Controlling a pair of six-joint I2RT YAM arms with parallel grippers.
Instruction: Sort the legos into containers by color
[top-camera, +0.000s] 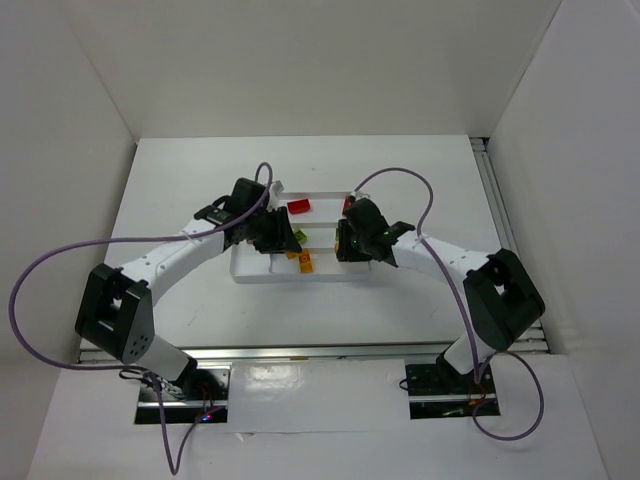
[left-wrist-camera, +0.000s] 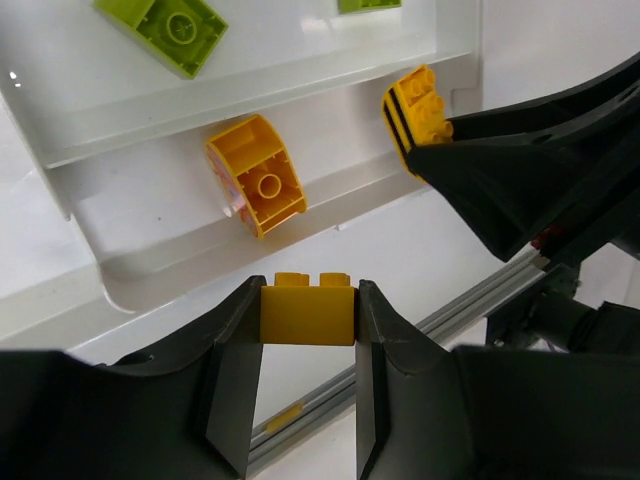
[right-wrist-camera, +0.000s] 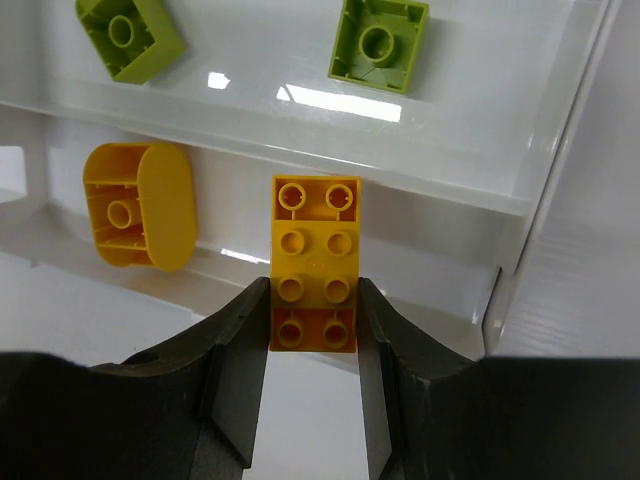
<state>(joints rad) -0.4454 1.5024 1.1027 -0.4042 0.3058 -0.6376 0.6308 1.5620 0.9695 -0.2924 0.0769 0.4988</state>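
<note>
The white tray lies between my two arms. My left gripper is shut on a small yellow brick, held above the tray. My right gripper is shut on a yellow brick with studs over the near narrow compartment; this brick also shows in the left wrist view. A rounded yellow brick lies in that compartment. Two lime green bricks lie in the compartment beyond. A red brick lies in the far compartment.
Low walls split the tray's sections. White walls enclose the table on three sides. A metal rail runs along the near table edge by the arm bases. Purple cables loop beside both arms.
</note>
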